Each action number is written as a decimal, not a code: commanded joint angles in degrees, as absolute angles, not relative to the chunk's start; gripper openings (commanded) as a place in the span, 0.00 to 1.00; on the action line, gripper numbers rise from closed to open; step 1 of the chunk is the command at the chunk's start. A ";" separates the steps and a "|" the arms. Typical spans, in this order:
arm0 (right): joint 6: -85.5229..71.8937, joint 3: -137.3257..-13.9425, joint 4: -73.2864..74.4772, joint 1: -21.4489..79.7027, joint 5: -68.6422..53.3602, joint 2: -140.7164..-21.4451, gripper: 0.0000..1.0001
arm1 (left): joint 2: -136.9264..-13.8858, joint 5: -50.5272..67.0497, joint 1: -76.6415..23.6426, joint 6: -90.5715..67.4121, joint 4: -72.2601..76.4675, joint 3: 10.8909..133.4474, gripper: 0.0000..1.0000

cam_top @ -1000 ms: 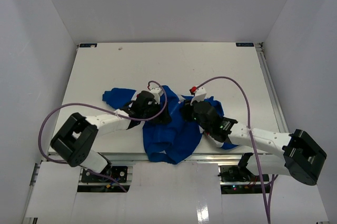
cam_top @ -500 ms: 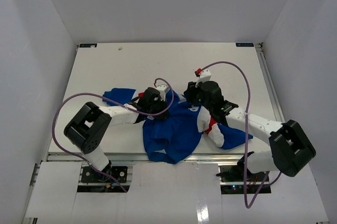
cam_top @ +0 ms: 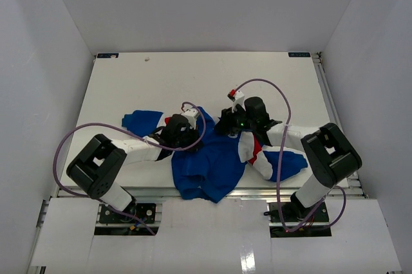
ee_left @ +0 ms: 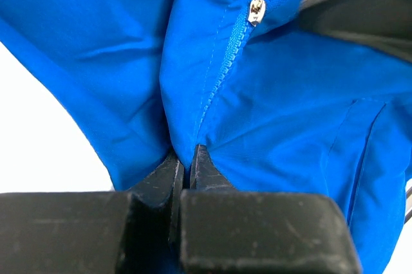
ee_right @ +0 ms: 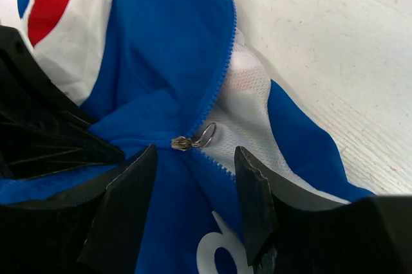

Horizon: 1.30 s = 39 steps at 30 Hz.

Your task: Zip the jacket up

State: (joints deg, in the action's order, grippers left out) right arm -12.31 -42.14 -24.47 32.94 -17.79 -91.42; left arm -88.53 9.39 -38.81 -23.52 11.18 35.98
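Since a second ago we see left gripper (ee_left: pixel 187 159) clamp onto small royal-blue fabric jacket (cam_top: pixel 207 164) at its zipper seam, right gripper (ee_right: pixel 196 161) jaws apart, straddling silver metal zipper slider (ee_right: pixel 181 142) without gripping, jacket crumpled on white table (cam_top: pixel 161 74) between both arms.

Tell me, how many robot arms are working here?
2. The left arm, from the near left: left gripper pinches the jacket by its zipper. The right arm, from the near right: right gripper open around the zipper pull.
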 commanded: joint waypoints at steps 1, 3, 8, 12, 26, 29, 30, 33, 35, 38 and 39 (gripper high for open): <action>-11.34 -45.50 -28.01 30.90 -25.59 -94.85 0.60 | -84.46 8.05 -38.85 -22.18 12.68 34.80 0.00; -11.80 -46.11 -28.15 30.24 -26.82 -96.26 0.62 | -84.17 7.68 -38.85 -22.03 12.54 34.72 0.00; -12.23 -47.82 -28.81 29.04 -31.21 -100.57 0.64 | -84.99 7.80 -38.85 -22.01 12.58 34.84 0.00; -13.08 -49.04 -30.56 28.66 -34.52 -102.91 0.62 | -85.60 8.00 -38.76 -22.15 12.74 35.07 0.00; -16.00 -47.74 -36.43 28.31 -37.38 -103.21 0.27 | -86.55 7.67 -38.85 -22.32 12.13 35.51 0.00; -17.10 -46.70 -37.33 28.11 -36.45 -102.36 0.26 | -86.50 7.82 -38.83 -22.34 12.13 35.51 0.00; -17.39 -46.42 -37.28 27.99 -35.89 -102.15 0.24 | -86.59 7.82 -38.76 -22.41 12.13 35.52 0.00; -18.32 -45.53 -37.53 27.34 -34.81 -101.38 0.16 | -86.70 7.87 -38.85 -22.41 12.13 35.60 0.00; -18.92 -44.63 -38.60 26.84 -35.21 -101.02 0.12 | -86.92 8.03 -38.85 -22.47 12.13 35.71 0.00; -19.59 -43.79 -39.86 26.20 -36.08 -100.55 0.11 | -87.26 8.17 -38.85 -22.58 12.30 35.85 0.00; -19.79 -43.71 -40.09 26.06 -36.44 -100.55 0.13 | -87.40 8.24 -38.85 -22.59 12.30 35.79 0.00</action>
